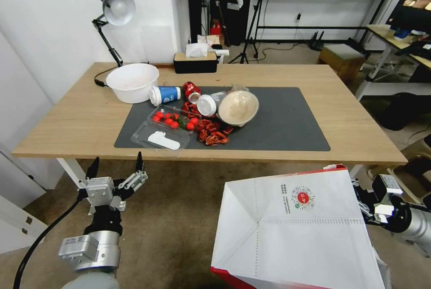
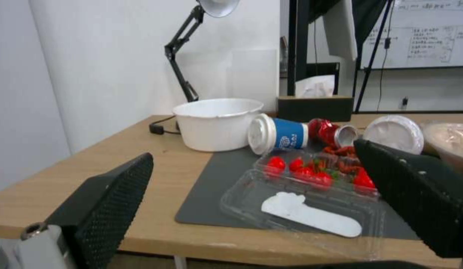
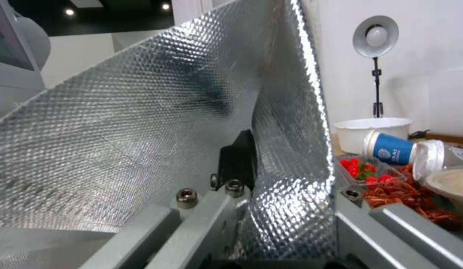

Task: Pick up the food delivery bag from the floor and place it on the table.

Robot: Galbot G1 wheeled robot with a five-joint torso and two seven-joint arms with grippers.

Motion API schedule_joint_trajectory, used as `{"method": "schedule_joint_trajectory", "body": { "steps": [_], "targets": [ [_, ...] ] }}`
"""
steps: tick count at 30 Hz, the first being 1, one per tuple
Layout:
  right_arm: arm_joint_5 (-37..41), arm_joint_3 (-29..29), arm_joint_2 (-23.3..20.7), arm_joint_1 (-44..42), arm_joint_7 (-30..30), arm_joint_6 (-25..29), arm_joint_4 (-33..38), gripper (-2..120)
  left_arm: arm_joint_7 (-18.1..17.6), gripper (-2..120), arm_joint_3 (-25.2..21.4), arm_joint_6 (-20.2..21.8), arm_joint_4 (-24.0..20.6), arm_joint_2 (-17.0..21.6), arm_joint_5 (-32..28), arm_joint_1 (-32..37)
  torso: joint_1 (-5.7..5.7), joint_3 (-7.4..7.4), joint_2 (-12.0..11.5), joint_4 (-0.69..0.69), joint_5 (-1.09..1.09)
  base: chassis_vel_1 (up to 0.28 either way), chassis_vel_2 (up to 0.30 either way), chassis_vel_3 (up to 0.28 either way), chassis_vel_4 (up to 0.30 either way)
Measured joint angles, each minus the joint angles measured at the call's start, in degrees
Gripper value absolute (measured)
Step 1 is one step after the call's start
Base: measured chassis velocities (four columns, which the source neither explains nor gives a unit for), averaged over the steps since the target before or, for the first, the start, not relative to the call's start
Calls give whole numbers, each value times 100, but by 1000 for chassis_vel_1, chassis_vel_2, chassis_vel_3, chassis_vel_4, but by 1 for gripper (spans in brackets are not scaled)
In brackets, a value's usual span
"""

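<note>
The food delivery bag (image 1: 296,230) hangs off the floor (image 1: 179,217), tipped so its white side and round red logo (image 1: 303,198) face me, in front of the table's near right edge. My right gripper (image 1: 371,204) is at the bag's right side, shut on its wall. In the right wrist view one finger (image 3: 236,164) presses the silver foil lining (image 3: 141,130). The table (image 1: 354,114) with its dark grey mat (image 1: 292,118) stands just beyond. My left gripper (image 1: 116,162) hovers open below the table's near left edge, holding nothing.
A white bowl sits on the bare table behind the mat's left end. On the mat's left half lie a tipped blue cup (image 1: 165,95), a crushed red can (image 1: 191,90), a clear tomato box (image 1: 166,127), a tipped paper bowl (image 1: 238,107) and red shells (image 1: 213,131). A tissue box (image 1: 195,61) and lamp (image 1: 114,10) stand behind.
</note>
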Motion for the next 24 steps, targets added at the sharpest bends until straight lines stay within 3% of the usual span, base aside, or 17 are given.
{"method": "schedule_joint_trajectory", "body": {
  "steps": [16, 24],
  "targets": [
    [120, 74, -101, -16, 66, 1, 57, 0, 30, 100, 35, -85, 39, 2, -11, -15, 7, 2, 7, 0, 0, 0, 0, 0, 0],
    [599, 278, -284, -98, 391, 39, 206, 0, 40, 100, 26, -129, 106, -4, -10, -17, -3, -9, -12, 0, 0, 0, 0, 0, 0]
  ]
}}
